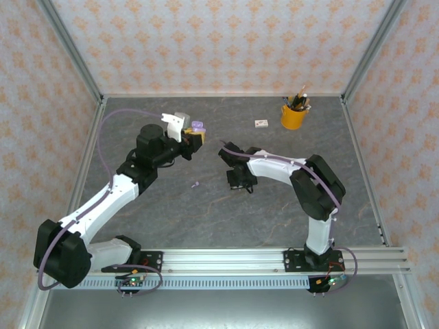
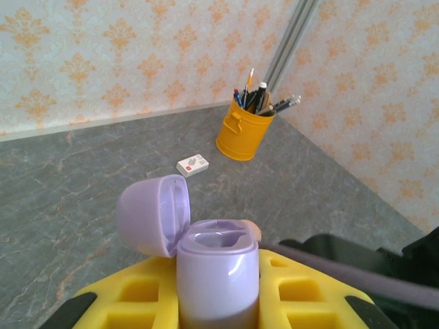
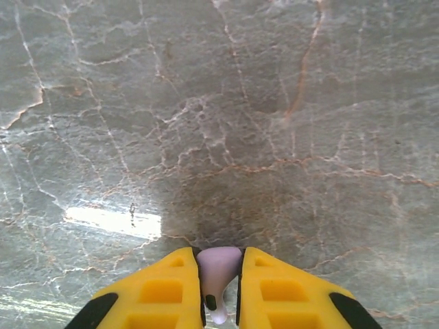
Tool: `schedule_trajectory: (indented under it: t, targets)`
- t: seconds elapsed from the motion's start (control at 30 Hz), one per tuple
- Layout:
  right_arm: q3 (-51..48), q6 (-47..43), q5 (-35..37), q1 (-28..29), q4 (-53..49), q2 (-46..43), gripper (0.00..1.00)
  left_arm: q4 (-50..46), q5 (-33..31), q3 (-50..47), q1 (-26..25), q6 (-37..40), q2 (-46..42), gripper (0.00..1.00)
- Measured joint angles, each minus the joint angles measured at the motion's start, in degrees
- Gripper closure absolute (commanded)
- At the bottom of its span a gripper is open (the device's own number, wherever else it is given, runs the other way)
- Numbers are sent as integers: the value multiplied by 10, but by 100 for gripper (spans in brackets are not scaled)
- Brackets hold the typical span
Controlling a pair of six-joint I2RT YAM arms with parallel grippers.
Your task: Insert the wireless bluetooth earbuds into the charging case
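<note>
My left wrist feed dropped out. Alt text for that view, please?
The left pincer is shut on a lilac charging case, upright with its lid flipped open. Beyond it on the grey marble table sit a small white box and a yellow cup of pens.

Grey marbled table [image 1: 274, 219]: yellow pen cup [image 1: 293, 116], small white box [image 1: 260, 124], lone lilac earbud [image 1: 195, 184].

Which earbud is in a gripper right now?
The pale earbud, pinched in the right gripper; the purple earbud lies loose on the table.
</note>
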Motion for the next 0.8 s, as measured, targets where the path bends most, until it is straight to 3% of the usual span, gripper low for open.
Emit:
schedule_trajectory:
  t: [0.4, 0.8]
  targets:
    - [-16, 5, 13, -6, 8, -67, 86, 99, -2, -79, -31, 119, 0, 100]
    - [-17, 9, 25, -37, 9, -197, 86, 186, 14, -108, -31, 156, 0, 100]
